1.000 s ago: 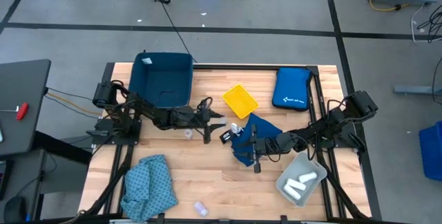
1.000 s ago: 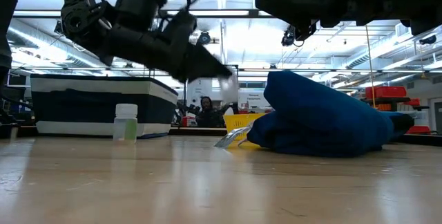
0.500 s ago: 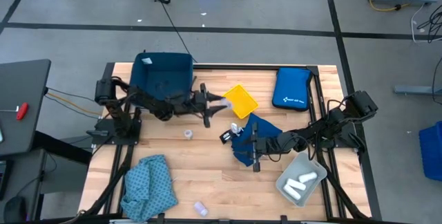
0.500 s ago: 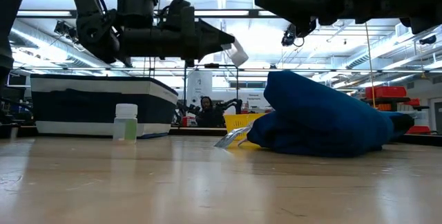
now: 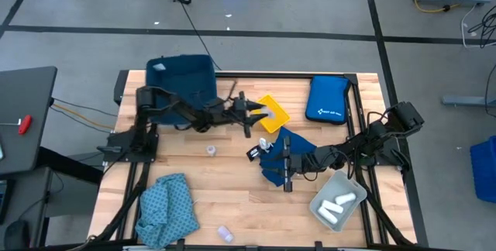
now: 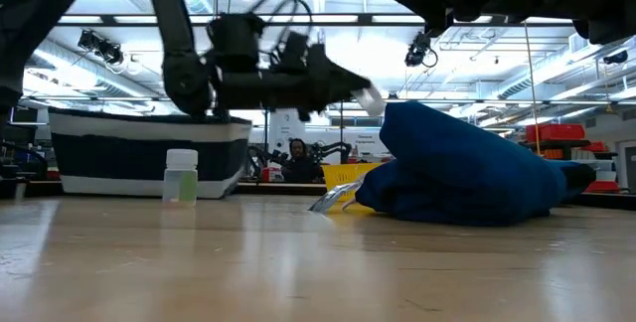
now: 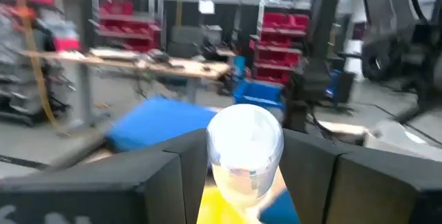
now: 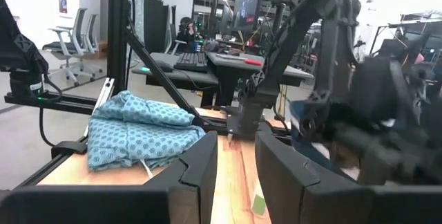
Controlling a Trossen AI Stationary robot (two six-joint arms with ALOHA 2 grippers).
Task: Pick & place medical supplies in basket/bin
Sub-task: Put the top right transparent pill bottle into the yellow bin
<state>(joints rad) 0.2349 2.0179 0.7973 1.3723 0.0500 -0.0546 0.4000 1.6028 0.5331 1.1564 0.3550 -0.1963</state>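
My left gripper (image 5: 260,114) reaches out over the yellow tray (image 5: 273,116) and is shut on a small clear vial (image 7: 245,151). In the low view that vial (image 6: 370,99) shows pale at the fingertips, well above the table. My right gripper (image 5: 280,166) hovers over the crumpled navy cloth (image 5: 285,152), its fingers (image 8: 200,175) a little apart with nothing between them. Another vial (image 5: 210,151) stands upright on the wood, and a third (image 5: 225,233) lies by the near edge. The teal cloth (image 5: 167,208) lies bunched at the near left. White rolls (image 5: 341,203) lie in the grey bin (image 5: 322,212). My left gripper pinches the clear vial's body (image 7: 243,175) between its two fingers, and the vial's rounded end (image 7: 245,131) sticks out past the fingertips. The fingers lie about level and come from the table's left. The vial is lifted clear, above the yellow tray.
A dark blue bin (image 5: 182,88) stands at the far left under my left arm. The royal-blue pouch (image 5: 327,98) lies at the far right. A small dark item (image 5: 253,153) lies beside the navy cloth. Bare wood shows between the teal cloth and the grey bin.
My left gripper, shut on the vial, has swung from the middle of the table toward the far right, ending over the yellow tray. It has tipped from pointing a little down to about level. The vial has travelled with it. My right arm has kept still.
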